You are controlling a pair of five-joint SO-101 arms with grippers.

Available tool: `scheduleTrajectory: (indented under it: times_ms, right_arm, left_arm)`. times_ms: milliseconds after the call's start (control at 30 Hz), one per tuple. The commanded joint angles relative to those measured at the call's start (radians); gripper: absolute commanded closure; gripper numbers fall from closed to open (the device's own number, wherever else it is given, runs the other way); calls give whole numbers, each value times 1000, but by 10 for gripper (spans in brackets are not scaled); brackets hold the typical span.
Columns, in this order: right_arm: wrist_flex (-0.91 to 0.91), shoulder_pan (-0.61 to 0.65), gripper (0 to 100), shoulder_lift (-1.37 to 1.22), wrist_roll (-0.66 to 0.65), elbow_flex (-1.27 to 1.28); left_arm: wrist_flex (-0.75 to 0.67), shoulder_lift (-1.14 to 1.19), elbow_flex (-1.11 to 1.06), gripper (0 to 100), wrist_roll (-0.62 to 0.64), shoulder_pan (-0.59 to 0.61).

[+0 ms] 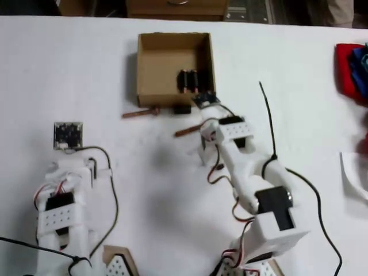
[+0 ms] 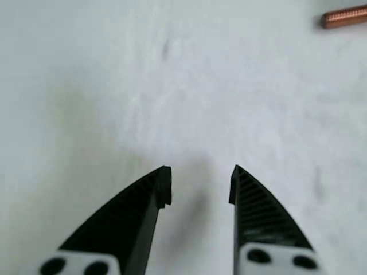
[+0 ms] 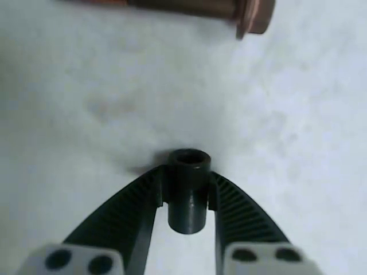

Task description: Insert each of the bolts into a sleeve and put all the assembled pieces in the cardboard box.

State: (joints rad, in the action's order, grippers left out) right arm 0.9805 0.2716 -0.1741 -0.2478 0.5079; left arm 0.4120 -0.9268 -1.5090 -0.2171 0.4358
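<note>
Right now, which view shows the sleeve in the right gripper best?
The right wrist view: the sleeve sits clamped in the right gripper, its open bore plain. In the high view the right arm covers that spot. The left wrist view faces the table and one end of a bolt.

Matt black on the sleeve point(image 3: 188, 200), copper-brown on the bolt point(image 3: 189, 7), plain tan on the cardboard box point(image 1: 155, 63). Ribbed black fingers point(image 3: 129, 215) on the white-bodied right gripper point(image 3: 188, 184). White table point(image 1: 144, 172); red-and-blue cloth point(image 1: 352, 63).
</note>
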Motion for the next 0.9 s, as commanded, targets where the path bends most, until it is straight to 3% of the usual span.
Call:
scheduleTrajectory:
  times_ms: [0, 200, 333, 467, 567, 867]
  right_arm:
    - [-1, -8, 900, -19, -8, -43]
    - [-18, -15, 984, -25, 2, -18]
    - [-59, -16, 977, 13, 2, 31]
    - [-139, -51, 978, 108, 3, 132]
    - [-219, -56, 978, 213, 3, 241]
    - [-364, -51, 978, 390, 3, 425]
  left_arm:
    - [-12, -14, 5, 812, -11, -11]
    - [3, -8, 35, 812, -11, -12]
    - [224, -6, 245, 810, -11, -51]
    - [471, 31, 561, 810, -98, -201]
    - [572, 190, 759, 809, -189, -287]
    - [850, 891, 1369, 811, -368, -358]
